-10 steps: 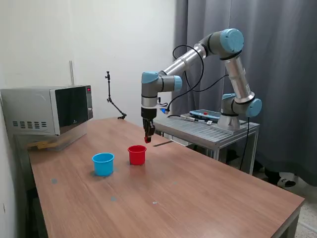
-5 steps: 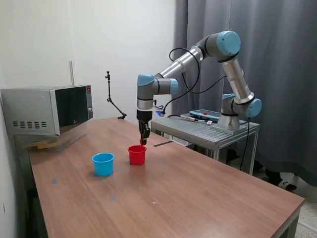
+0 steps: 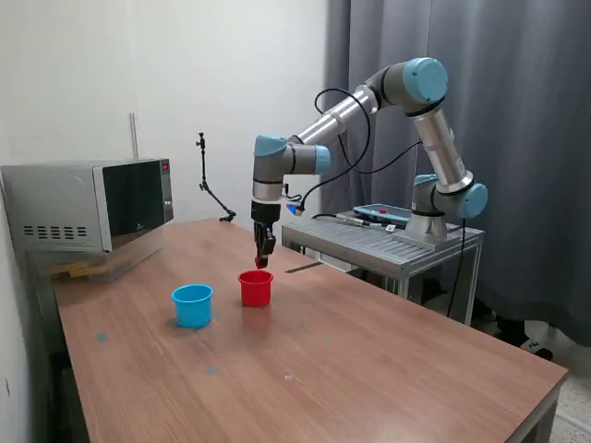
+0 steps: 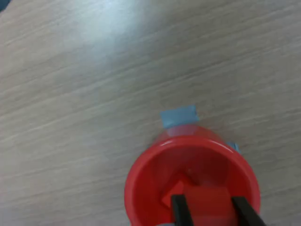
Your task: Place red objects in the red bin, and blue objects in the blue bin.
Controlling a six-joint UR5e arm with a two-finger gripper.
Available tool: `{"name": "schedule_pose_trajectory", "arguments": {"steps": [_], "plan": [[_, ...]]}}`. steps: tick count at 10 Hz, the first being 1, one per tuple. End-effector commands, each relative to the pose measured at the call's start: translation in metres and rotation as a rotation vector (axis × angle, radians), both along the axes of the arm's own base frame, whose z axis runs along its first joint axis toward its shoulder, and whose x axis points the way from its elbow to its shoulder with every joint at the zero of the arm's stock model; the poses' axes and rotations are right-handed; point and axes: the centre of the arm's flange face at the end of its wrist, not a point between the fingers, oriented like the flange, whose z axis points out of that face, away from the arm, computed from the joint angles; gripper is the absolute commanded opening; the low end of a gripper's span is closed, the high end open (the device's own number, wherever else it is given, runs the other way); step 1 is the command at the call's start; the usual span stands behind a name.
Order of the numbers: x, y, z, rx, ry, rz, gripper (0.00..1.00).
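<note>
Red plastic fills the lower middle of the wrist view: the red bin (image 4: 192,181) sits right beneath the jaws, which are clamped on a red cube (image 4: 203,203) hanging over the bin's open mouth. A second red shape lies on the bin's floor, apparently another red cube (image 4: 175,184), though blur keeps me from being sure. In the exterior view the gripper (image 3: 263,256) hovers just above the red bin (image 3: 256,288), which stands near the middle of the worktop (image 3: 388,360), toward its far edge, with the blue bin (image 3: 192,305) just beside it on the exterior view's left. No loose cubes show on the worktop, and the blue bin's inside is hidden. My judgement: the red sorting is nearly finished, lacking only this release; whether the blue cubes are already binned cannot be told.
</note>
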Motion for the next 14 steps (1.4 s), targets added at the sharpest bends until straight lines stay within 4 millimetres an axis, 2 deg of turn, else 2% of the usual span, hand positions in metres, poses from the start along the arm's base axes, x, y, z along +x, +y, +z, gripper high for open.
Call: {"name": "schedule_pose_trajectory", "arguments": {"steps": [1, 2, 7, 8, 9, 10, 11, 12, 13, 14], "plan": [[-0.001, 0.0, 0.0, 0.001, 0.005, 0.002, 0.0], [0.0, 0.0, -0.001, 0.001, 0.003, 0.004, 1.0], [0.003, -0.003, -0.006, -0.002, -0.007, 0.005, 1.0], [0.002, -0.008, -0.004, -0.001, -0.005, 0.014, 1.0], [0.001, -0.01, 0.006, 0.001, 0.009, 0.021, 1.0], [0.003, -0.019, 0.035, 0.012, 0.036, 0.069, 1.0], [0.013, -0.044, 0.073, 0.017, 0.048, 0.133, 1.0], [0.032, -0.068, 0.105, 0.001, 0.014, 0.198, 1.0], [0.061, -0.09, 0.147, -0.114, -0.014, 0.292, 1.0], [0.082, -0.104, 0.174, -0.199, -0.015, 0.354, 1.0]]}}
